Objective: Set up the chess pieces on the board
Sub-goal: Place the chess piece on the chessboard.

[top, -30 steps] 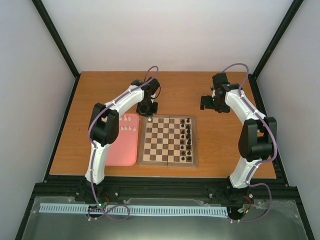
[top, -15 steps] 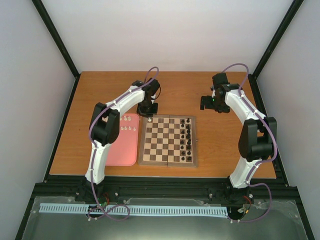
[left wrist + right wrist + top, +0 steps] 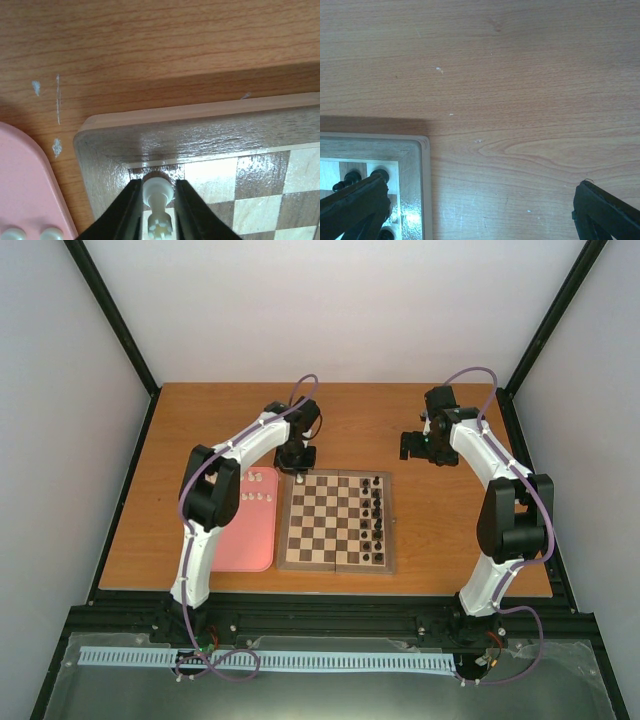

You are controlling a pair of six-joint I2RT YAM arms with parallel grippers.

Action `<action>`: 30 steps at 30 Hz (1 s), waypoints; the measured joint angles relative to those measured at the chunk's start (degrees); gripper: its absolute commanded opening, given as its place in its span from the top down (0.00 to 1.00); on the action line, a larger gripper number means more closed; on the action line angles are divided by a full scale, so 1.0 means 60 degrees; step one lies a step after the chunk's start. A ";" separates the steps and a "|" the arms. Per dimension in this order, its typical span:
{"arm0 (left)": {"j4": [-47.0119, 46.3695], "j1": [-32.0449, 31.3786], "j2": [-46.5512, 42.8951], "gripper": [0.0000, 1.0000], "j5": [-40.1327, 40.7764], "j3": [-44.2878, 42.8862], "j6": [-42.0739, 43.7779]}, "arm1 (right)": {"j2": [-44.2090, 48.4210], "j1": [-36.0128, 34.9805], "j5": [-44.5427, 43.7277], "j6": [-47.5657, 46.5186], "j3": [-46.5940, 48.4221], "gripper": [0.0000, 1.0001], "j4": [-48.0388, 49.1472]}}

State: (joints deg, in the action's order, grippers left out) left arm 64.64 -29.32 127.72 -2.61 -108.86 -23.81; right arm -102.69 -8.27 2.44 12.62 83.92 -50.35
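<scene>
- Nothing had shifted since the earlier frame: the left hand [image 3: 297, 456] stayed at the far-left corner of the board [image 3: 336, 566].
- Only the left wrist view showed it opening around a white piece [image 3: 158, 190] over the corner square.
- The right hand [image 3: 416, 446] hung spread open above the table [image 3: 200, 430].

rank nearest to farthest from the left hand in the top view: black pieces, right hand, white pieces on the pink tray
1. white pieces, on the pink tray, left
2. black pieces, board's right side
3. right hand, off the board, farther right
</scene>
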 measured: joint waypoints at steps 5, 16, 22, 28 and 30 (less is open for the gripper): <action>-0.0069 0.0000 0.0069 0.68 0.0018 0.0022 -0.0033 | 0.0000 0.0000 0.0033 -0.0033 0.0000 0.00 0.0000; 0.0036 0.0000 0.0066 0.51 0.0237 0.0018 0.0040 | 0.0000 0.0000 0.0178 -0.0109 0.0000 0.00 0.0000; 0.0484 0.0000 -0.0251 0.42 0.0608 -0.0346 0.0168 | 0.0000 0.0000 0.0222 -0.0127 0.0000 0.00 0.0004; 0.0630 0.0113 -0.1490 0.51 0.1045 -0.0466 0.0168 | 0.0000 0.0000 0.0321 -0.0127 0.0000 0.00 0.0004; 0.0528 0.0226 -0.2080 0.53 0.0998 -0.0120 0.0131 | 0.0000 0.0000 0.0382 -0.0127 0.0000 0.00 0.0004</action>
State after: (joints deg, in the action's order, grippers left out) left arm 67.81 -27.97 115.24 3.38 -109.58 -23.03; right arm -102.69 -8.27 4.73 11.86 83.92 -50.33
